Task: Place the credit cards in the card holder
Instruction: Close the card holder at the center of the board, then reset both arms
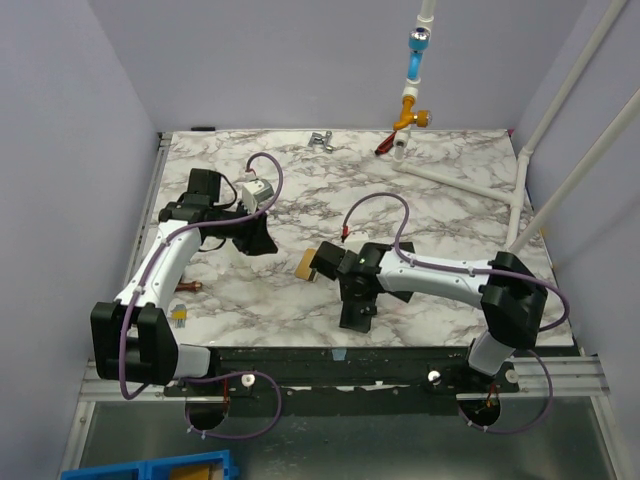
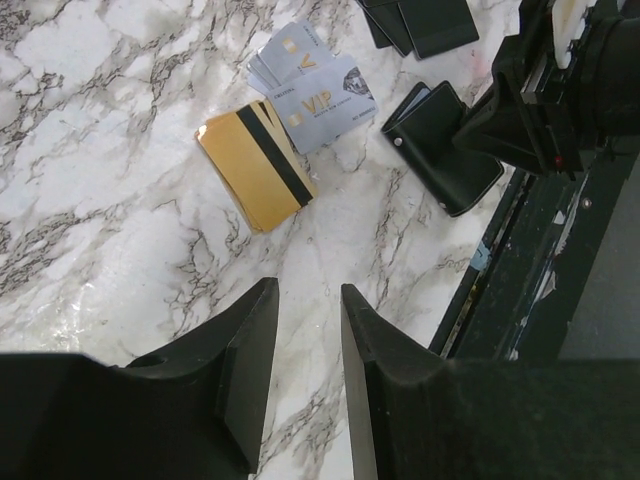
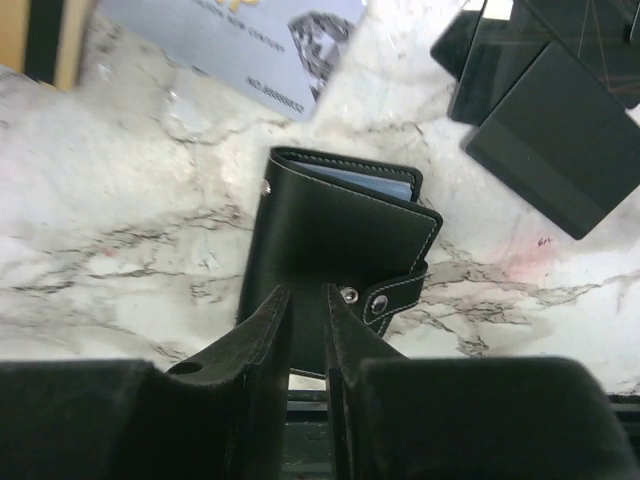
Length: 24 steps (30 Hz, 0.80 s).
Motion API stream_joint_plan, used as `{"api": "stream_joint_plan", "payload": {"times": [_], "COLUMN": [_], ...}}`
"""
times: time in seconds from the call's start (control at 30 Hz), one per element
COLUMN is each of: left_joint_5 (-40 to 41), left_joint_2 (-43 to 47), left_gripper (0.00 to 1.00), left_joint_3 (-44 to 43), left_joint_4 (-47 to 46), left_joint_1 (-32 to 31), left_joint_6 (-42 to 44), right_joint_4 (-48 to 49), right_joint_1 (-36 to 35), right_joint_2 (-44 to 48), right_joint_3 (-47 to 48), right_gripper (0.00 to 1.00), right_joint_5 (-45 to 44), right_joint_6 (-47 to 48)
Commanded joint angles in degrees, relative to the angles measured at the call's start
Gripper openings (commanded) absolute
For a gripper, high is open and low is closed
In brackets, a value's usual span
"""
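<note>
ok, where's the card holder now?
The card holder lies at the front edge of the table, under the right gripper in its wrist view; the grey VIP card sits just beyond it.

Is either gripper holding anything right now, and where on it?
Left gripper holds nothing. Right gripper is nearly closed at the near edge of the card holder; whether it grips it cannot be told.

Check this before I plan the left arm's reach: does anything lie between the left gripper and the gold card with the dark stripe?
Nothing visible does. Only bare marble table separates the left gripper from the gold-tan rectangular card. The pale grey-blue cards and black folding wallet lie beyond or beside it.
</note>
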<state>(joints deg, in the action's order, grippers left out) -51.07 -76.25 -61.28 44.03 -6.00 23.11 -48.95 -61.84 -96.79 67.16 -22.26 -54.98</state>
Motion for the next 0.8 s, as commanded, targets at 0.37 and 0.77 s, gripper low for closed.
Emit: {"api": "stream_joint_plan", "payload": {"times": [0.37,0.77], "left_joint_5": [-3.19,18.35], "left_joint_2": [-2.63,4.14], "left_gripper": [0.34,0.64], "left_joint_3": [-2.02,7.56], "left_joint_4": [0.66,-28.43], "left_joint_1": [0.37,8.86], "left_joint_6": [-2.04,-13.73], "right_joint_4": [1.31,47.17], "right_joint_1": [16.88,42.61], "right_joint_2": [12.39,23.02], "right_joint_3": [-3.56,-25.13], "right_gripper": [0.55,0.90], "right_joint_5": [5.07,-11.26], "right_joint_6": [8.15,33.70]}}
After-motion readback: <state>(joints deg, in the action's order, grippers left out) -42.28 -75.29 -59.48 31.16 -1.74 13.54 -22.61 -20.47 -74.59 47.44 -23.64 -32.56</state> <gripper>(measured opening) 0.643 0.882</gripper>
